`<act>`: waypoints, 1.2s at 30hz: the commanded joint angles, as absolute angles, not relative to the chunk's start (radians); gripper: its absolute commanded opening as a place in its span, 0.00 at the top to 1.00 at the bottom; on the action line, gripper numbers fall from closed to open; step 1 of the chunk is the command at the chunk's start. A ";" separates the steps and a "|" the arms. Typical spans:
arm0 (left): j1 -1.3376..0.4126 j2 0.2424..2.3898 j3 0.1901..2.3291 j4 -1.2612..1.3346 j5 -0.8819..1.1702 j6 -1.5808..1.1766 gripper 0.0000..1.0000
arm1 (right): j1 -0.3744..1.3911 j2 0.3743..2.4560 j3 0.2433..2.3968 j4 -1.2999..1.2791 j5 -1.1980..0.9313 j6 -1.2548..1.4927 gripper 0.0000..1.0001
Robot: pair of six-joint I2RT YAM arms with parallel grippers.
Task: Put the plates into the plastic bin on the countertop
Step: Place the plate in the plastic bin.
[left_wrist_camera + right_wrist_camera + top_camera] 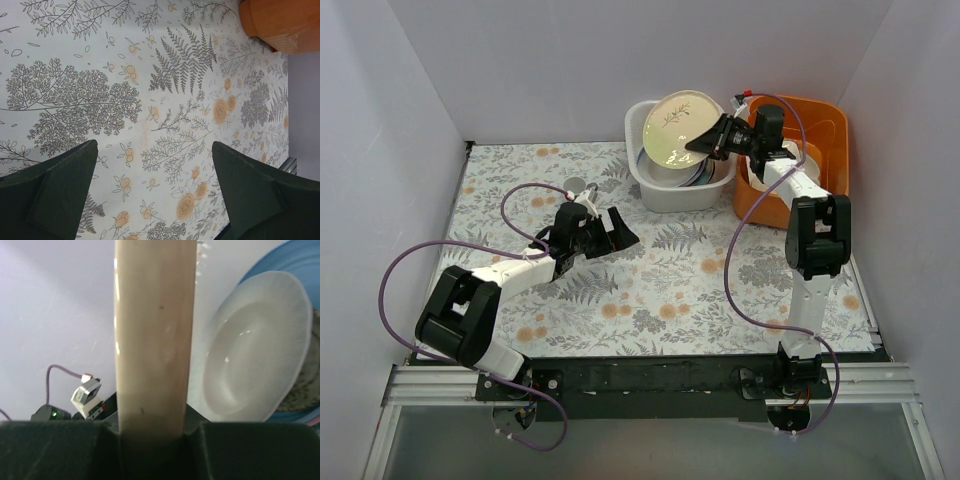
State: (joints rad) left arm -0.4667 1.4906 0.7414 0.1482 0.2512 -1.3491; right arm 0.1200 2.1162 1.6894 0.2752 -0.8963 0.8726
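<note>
My right gripper (708, 143) is shut on the rim of a cream-green plate (678, 128) with a twig print and holds it tilted over the white plastic bin (655, 185) at the back. In the right wrist view the plate (152, 335) stands edge-on between the jaws. Below it a white plate (255, 350) lies on a blue plate (295, 262) in the bin. Stacked plates (695, 175) show in the bin under the held one. My left gripper (615, 232) is open and empty over the fern-print countertop (650, 290), its fingers (60, 190) wide apart.
An orange tub (820, 125) stands right of the bin, with my right arm reaching across it; its corner shows in the left wrist view (280, 22). A small grey cup (576, 185) sits on the countertop just behind the left gripper. White walls enclose three sides.
</note>
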 commanded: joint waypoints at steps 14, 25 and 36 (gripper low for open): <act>-0.462 1.474 0.762 0.133 0.250 -1.336 0.02 | 0.155 2.203 1.939 -0.091 -0.726 0.605 0.93; -0.462 1.483 0.762 0.135 0.256 -1.336 0.02 | 0.167 2.221 1.976 -0.253 -0.658 0.511 0.78; -0.462 1.497 0.784 0.123 0.259 -1.332 0.02 | 0.164 2.165 1.945 -0.328 -0.626 0.465 0.59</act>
State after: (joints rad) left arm -0.4667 1.5009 0.7437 0.1299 0.2523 -1.3495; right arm 0.1684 2.2402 1.9472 -0.2657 -0.6754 0.5346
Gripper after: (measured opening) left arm 0.981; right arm 0.372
